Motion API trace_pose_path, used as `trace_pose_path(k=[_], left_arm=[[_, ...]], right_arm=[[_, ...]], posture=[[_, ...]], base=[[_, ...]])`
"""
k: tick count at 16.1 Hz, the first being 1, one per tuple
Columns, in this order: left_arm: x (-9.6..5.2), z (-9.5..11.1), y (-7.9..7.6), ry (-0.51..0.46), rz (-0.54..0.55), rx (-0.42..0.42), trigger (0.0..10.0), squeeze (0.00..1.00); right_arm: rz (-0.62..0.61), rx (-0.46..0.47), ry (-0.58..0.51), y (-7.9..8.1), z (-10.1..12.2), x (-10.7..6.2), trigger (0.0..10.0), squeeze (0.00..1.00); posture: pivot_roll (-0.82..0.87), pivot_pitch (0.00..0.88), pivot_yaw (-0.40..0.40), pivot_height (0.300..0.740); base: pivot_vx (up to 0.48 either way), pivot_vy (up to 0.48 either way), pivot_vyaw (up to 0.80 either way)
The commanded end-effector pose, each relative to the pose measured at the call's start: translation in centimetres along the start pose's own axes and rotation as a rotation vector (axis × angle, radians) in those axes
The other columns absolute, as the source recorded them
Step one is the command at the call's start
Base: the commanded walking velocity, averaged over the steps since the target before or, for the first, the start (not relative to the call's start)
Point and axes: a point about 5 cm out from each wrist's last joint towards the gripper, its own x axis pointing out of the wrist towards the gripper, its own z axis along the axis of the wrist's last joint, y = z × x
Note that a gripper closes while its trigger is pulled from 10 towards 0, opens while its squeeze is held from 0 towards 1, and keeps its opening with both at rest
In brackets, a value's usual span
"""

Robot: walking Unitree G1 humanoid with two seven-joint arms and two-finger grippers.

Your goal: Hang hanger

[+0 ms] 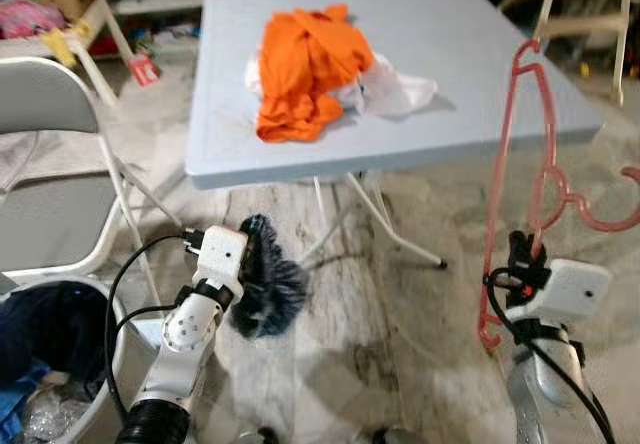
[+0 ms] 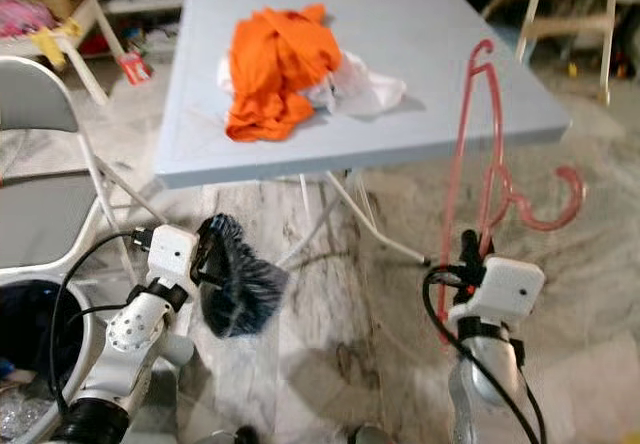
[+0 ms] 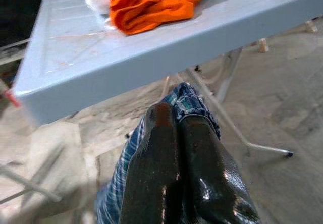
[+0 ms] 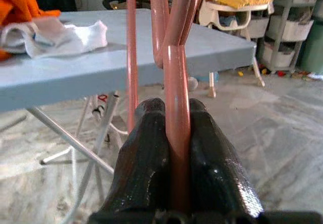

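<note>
Nearest, right gripper low on robot's right, fingers clamped on a bar of the pink hanger, which stands upright above it, hook pointing away right, beside the tabletop edge, not touching it as far as visible. Left gripper low left, fingers together pinching a blue plaid cloth that droops over the floor. White bucket with dark clothes at near left, folding chair behind it. Farther, orange garment and white cloth heaped on the tabletop. Hanger likely light, stiff plastic, smooth so it may swivel in the grip; holding near the neck junction looks best.
</note>
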Motion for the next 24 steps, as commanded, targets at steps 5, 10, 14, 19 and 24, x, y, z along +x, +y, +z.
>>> trace_pose_path(k=[5,10,14,19,24], left_arm=[[0.6,1.3,0.5,-0.055,0.017,0.028,10.0,0.00],[0.1,2.9,1.1,-0.118,0.044,-0.011,10.0,0.00],[0.2,5.3,1.4,-0.192,0.062,-0.030,10.0,0.00],[-0.1,8.2,1.5,-0.262,0.071,-0.030,10.0,0.00],[0.3,10.5,0.8,-0.320,0.042,-0.043,10.0,0.00]], right_arm=[[0.019,0.026,0.022,1.2,-0.7,-0.1,10.0,0.00],[0.070,0.005,0.050,1.2,-1.0,-1.0,10.0,0.00],[0.100,0.002,0.054,1.5,-0.9,-0.7,10.0,0.00],[0.132,0.002,0.050,2.0,-0.6,-0.3,10.0,0.00],[0.143,-0.005,0.047,2.2,-0.4,-0.1,10.0,0.00]], posture=[[-0.12,0.034,0.061,0.740],[-0.10,0.097,0.033,0.740],[-0.07,0.133,0.013,0.740],[-0.06,0.149,0.001,0.740],[-0.07,0.167,-0.003,0.740]], base=[[0.000,0.000,0.00],[0.158,0.000,0.00],[0.364,0.000,0.00],[0.423,0.000,0.00],[0.450,0.000,0.00]])
